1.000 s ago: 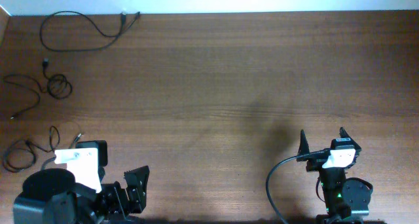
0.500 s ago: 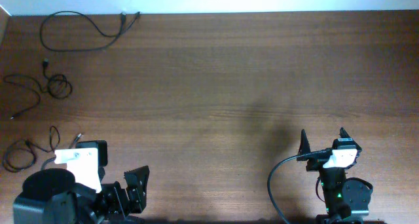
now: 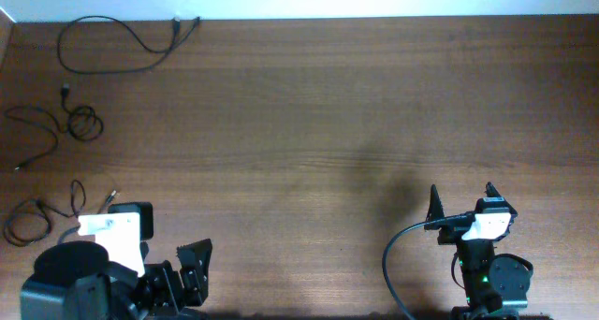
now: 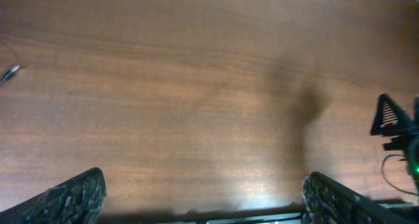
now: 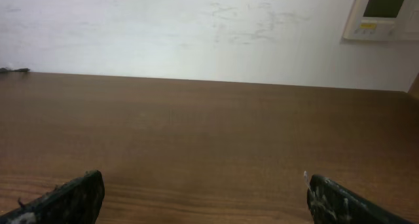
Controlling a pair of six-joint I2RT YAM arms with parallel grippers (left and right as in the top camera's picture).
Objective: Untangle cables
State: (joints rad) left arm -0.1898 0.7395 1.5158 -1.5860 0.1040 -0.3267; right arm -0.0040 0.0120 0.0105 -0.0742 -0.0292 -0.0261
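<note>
Three thin black cables lie apart as loose loops at the table's left side in the overhead view: one large loop [image 3: 103, 47] at the far left corner, one with a small coil [image 3: 82, 123] below it, and one [image 3: 37, 217] beside the left arm's base. A plug tip [image 4: 10, 72] shows at the left edge of the left wrist view. My left gripper [image 3: 195, 264] is open and empty at the near left edge. My right gripper [image 3: 460, 198] is open and empty at the near right, far from the cables.
The wooden table [image 3: 318, 114] runs to a white wall at the back. A thick black arm cable [image 3: 393, 264] curves beside the right arm's base. A wall panel [image 5: 383, 13] shows in the right wrist view.
</note>
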